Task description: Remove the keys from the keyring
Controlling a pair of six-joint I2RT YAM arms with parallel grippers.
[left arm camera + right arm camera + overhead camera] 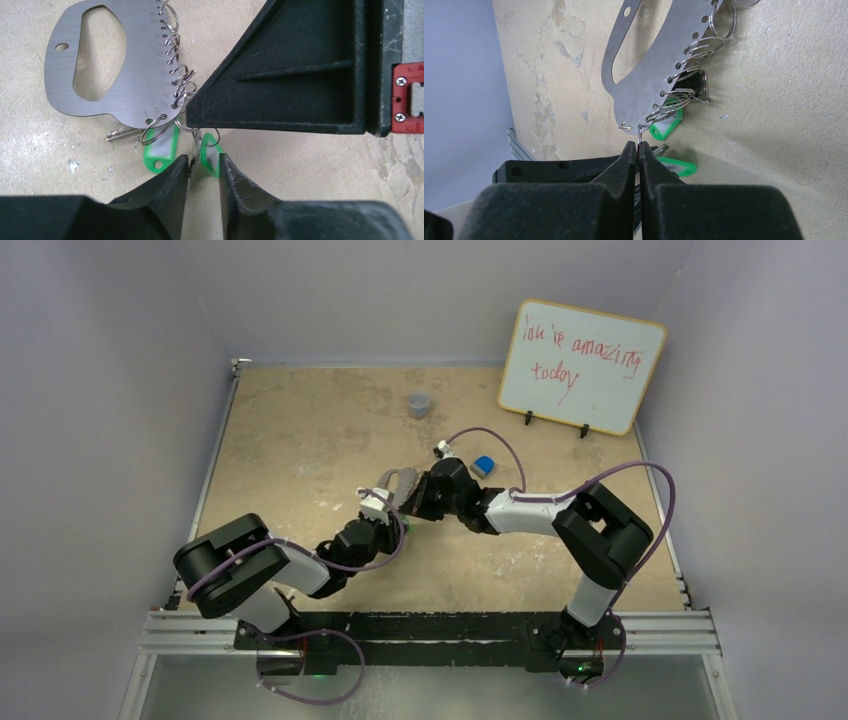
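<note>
The keyring (135, 75) is a flat silver plate with a big cut-out, lying on the table with a row of split rings along one edge. Green-edged key tags hang from rings at its lower corner, with a silver blade (120, 134) beside them. My left gripper (204, 161) is closing on one green tag (210, 156) and the thin blade next to it, one fingertip touching each. My right gripper (639, 146) is shut on a thin wire ring at the plate's corner (659, 60). A dark-headed piece (699, 85) hangs further along. From above, both grippers (405, 512) meet at the keyring (395, 480).
A small grey cup (419, 404) stands at the back of the table. A small blue block (483, 466) lies just behind the right wrist. A whiteboard (582, 365) leans at the back right. Grey walls close in on both sides.
</note>
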